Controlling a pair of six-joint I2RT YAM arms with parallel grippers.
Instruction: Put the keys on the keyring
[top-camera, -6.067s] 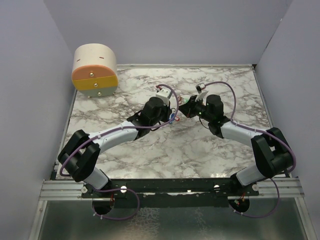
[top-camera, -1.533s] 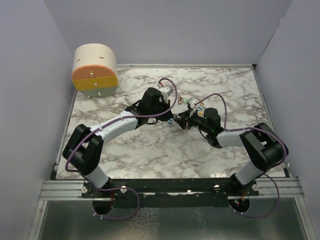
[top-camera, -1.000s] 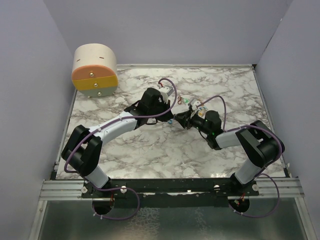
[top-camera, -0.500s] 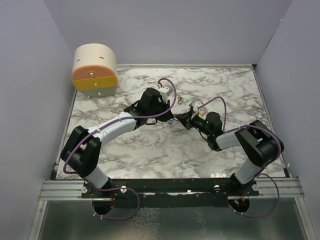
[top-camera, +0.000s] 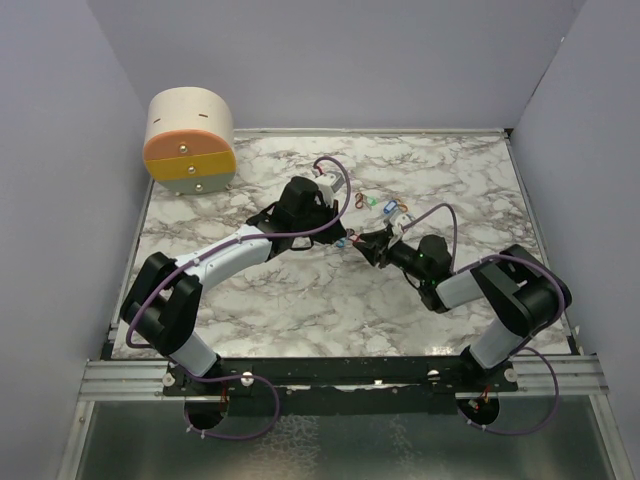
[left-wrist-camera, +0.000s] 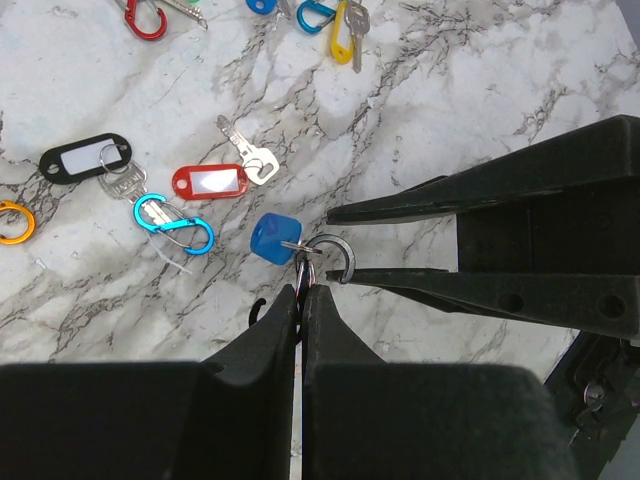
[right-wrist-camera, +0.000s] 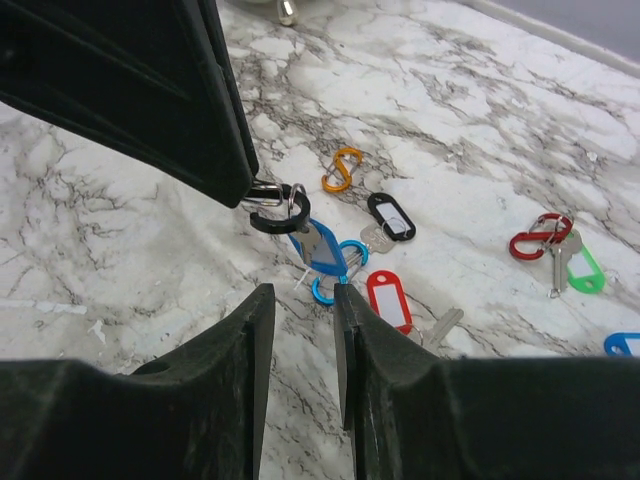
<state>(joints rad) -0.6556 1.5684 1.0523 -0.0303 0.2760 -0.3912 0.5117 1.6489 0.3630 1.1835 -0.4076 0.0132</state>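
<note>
My left gripper (left-wrist-camera: 302, 287) is shut on the black keyring (right-wrist-camera: 276, 218), which hangs well above the marble. A small metal ring and a blue key (right-wrist-camera: 322, 250) dangle from the keyring. My right gripper (right-wrist-camera: 302, 290) is open, a short way back from the keyring, with nothing between its fingers. In the left wrist view its fingers (left-wrist-camera: 450, 195) reach in from the right, either side of the ring (left-wrist-camera: 330, 255). Loose keys lie on the table beyond: a red-tagged key (left-wrist-camera: 210, 181), a black-tagged one (left-wrist-camera: 80, 158) and a blue carabiner (left-wrist-camera: 172, 222).
An orange carabiner (right-wrist-camera: 343, 168), a red carabiner with a green tag (right-wrist-camera: 545, 240) and a yellow-tagged key (left-wrist-camera: 343, 30) lie farther out. A round cream and orange drawer unit (top-camera: 190, 140) stands at the far left corner. Both arms meet mid-table (top-camera: 355, 240).
My right gripper has drawn back a little toward the near right, away from the keyring. The left gripper has held still with the keyring.
</note>
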